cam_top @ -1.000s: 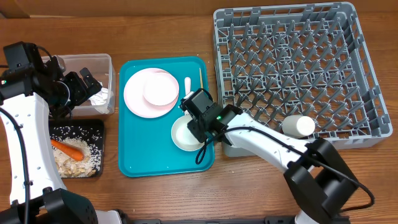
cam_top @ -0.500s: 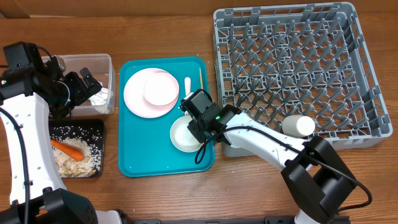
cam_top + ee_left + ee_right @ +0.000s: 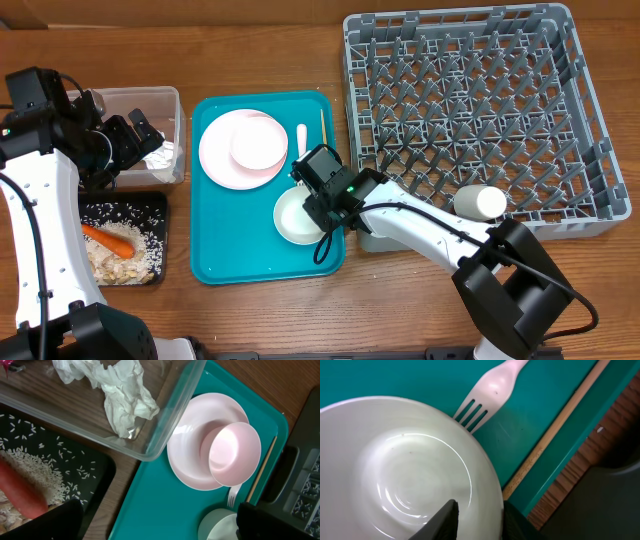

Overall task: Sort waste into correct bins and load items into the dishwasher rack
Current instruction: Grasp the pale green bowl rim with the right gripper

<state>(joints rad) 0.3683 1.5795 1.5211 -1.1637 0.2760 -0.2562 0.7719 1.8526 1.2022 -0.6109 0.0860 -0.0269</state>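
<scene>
On the teal tray (image 3: 225,250), right gripper (image 3: 479,519) straddles the white bowl (image 3: 405,470) rim — one finger inside, one outside — dishwasher rack (image 3: 470,110) just rightward; left gripper (image 3: 135,140) spread, farther off.

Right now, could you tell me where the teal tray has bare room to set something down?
Free: the teal tray's near-left corner, robot-side of the pink plate and left of the white bowl. Crowded: its right side: fork, chopstick.
</scene>
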